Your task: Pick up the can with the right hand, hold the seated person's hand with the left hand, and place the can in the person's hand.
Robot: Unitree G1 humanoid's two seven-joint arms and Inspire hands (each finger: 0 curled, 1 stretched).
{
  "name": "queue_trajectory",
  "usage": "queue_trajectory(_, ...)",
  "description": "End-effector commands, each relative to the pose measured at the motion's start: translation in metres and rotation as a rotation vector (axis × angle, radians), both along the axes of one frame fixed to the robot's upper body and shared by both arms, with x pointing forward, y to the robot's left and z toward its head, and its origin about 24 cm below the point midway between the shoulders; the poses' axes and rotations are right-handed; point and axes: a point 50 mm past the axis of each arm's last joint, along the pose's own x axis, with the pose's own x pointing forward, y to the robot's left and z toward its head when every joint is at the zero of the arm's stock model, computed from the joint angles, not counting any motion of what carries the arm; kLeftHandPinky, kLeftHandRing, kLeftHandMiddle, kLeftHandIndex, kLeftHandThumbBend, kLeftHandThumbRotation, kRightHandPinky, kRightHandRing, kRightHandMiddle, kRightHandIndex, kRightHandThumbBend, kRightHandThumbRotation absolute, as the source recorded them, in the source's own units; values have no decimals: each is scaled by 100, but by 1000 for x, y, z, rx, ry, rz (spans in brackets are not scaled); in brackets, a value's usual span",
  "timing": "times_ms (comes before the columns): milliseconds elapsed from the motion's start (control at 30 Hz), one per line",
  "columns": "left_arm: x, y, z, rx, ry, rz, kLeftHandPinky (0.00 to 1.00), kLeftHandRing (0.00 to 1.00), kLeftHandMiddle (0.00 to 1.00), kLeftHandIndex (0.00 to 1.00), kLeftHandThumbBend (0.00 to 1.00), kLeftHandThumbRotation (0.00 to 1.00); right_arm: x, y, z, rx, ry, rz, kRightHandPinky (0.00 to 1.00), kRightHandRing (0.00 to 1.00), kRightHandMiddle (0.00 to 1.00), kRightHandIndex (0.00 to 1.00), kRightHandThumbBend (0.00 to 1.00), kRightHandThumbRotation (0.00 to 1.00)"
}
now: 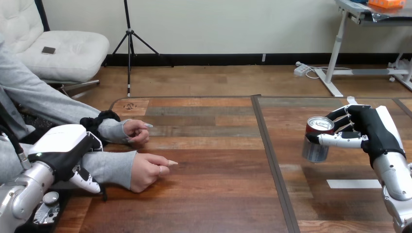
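At the right of the frame, black-and-white fingers (341,115) and the thumb curl round the can (318,141), so the right hand (374,131) grips it upright from the side, leaving its top free. Whether the can rests on the table (218,194) or hangs just above it cannot be told.

At lower left, the left hand (63,145) lies over the person's grey sleeve (109,167), probably to steady that arm; whether it grips cannot be told. The person's lower hand (148,171) lies loosely closed, palm down, so it likely must open first. The person's upper hand (138,132) rests beside it.

Between can and person the wood is bare, crossed by a dark seam (269,160), giving an open path leftward.
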Motion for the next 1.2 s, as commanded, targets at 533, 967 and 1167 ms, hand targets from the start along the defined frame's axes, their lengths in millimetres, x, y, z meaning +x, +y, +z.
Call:
queue_trajectory(533, 13, -21, 16, -66, -54, -72, 34, 40, 47, 50, 91, 0, 20, 3, 38, -6, -157, 13, 32, 37, 41, 45, 79, 0)
queue_trajectory(967, 13, -22, 17, -62, -34, -83, 46, 53, 57, 57, 93, 0, 20, 3, 38, -7, -156, 8, 32, 36, 42, 45, 79, 0)
queue_trajectory(1167, 13, -22, 17, -63, -29, -84, 52, 59, 62, 60, 93, 0, 20, 3, 39, -1, -158, 9, 31, 36, 41, 45, 79, 0)
